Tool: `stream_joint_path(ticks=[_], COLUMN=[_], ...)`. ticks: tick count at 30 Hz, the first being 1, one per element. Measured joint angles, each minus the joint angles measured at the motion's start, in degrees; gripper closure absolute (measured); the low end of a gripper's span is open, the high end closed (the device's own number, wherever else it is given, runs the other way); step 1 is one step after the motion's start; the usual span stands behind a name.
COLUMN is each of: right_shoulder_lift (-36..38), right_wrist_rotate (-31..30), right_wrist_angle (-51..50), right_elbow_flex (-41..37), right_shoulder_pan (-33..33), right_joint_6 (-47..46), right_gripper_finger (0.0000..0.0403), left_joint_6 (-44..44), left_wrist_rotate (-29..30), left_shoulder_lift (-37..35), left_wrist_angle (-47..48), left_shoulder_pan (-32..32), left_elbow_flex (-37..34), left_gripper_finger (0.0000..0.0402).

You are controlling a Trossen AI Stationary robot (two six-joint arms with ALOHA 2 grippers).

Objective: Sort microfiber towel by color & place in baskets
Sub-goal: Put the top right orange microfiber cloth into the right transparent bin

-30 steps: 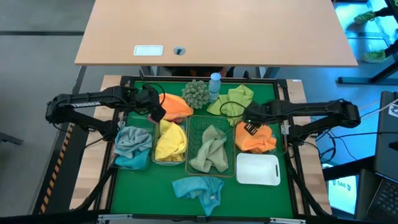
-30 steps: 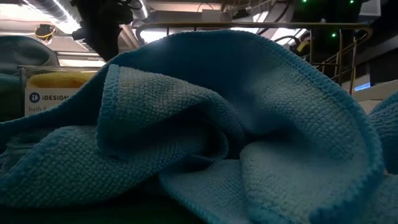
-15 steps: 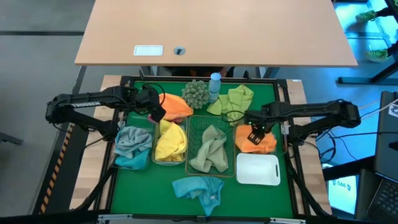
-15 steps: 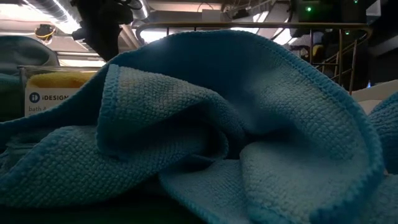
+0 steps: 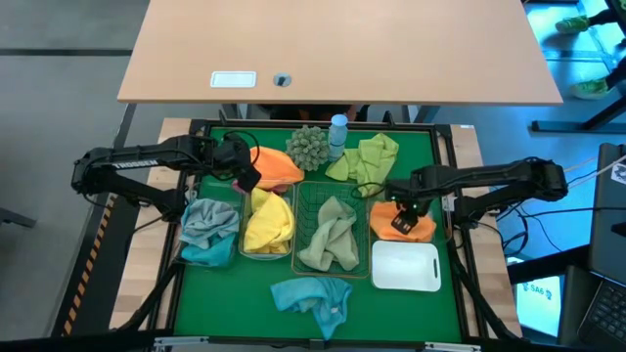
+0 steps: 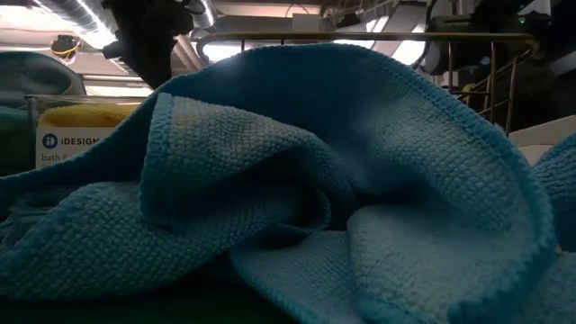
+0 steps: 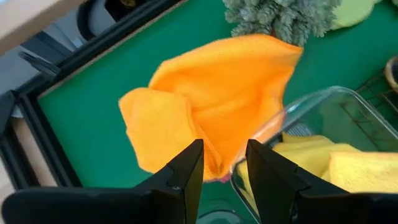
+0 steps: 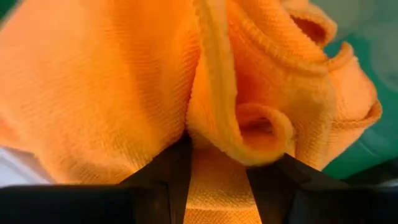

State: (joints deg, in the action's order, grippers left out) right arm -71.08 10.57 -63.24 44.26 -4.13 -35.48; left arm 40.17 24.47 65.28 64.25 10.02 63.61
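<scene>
Where green mat (image 5: 391, 298) bare: front edge.

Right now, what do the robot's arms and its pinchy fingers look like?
Both arms are dark, almost black, built from long thin links joined by chunky round joints. The left arm has pale lettering along its link, and thin black cables loop beside both. The left gripper has two flat, dark, wedge-shaped fingers. The right arm ends in the right gripper, with matching dark fingers.

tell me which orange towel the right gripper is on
The orange towel in the bin right of the wire basket, under the right gripper; the other lies by the left gripper.
</scene>
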Motion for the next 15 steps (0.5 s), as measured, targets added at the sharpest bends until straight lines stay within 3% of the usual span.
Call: stream_joint_path(ticks=[15], right_shoulder_lift=[2.7], right_wrist_rotate=[-1.0], right_wrist_angle=[-2.4], right_elbow_flex=[6.5], right_shoulder_pan=[0.0], right_joint_6=[1.5], right_gripper_finger=[0.0256], left_joint_6=[-0.6], left_wrist_rotate=[-2.1], left_shoulder_lift=[5.0], left_wrist_angle=[2.2], left_shoulder_pan=[0.1], left_elbow_flex=[0.0], left_gripper_finger=[0.0273])
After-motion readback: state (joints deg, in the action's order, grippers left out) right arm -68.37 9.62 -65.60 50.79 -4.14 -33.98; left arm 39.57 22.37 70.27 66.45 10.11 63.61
